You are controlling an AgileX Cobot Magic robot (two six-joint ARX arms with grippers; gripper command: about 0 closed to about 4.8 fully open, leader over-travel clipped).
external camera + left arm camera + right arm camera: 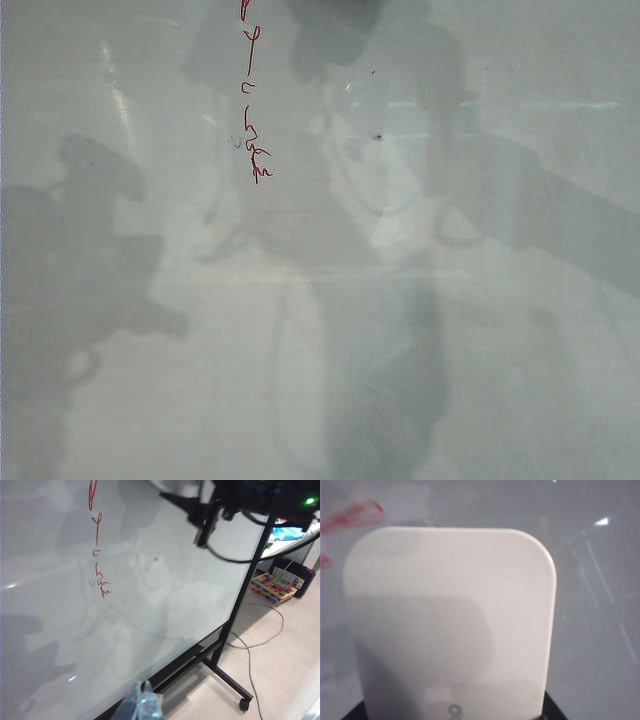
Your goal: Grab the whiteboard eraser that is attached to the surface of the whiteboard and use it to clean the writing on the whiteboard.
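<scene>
The whiteboard eraser [450, 625], a white rounded block, fills the right wrist view. My right gripper [452, 716] is shut on it, with black jaws showing at its two lower corners. It sits against the whiteboard [600, 605], and blurred red writing [355, 517] lies just past one of its corners. In the exterior view the writing [256, 150] is a thin red column on the whiteboard [500, 350]; neither gripper shows there, only shadows. My left gripper [143, 702] hangs off the board's lower edge, its pale fingertips together and empty. The right arm [250, 495] shows black by the board's top edge.
The whiteboard's black stand with a caster [244, 704] rests on a pale floor. Cables [260, 640] trail across the floor. A colourful box [274, 586] and a black case [295, 572] sit under a table edge [295, 542] beyond the stand.
</scene>
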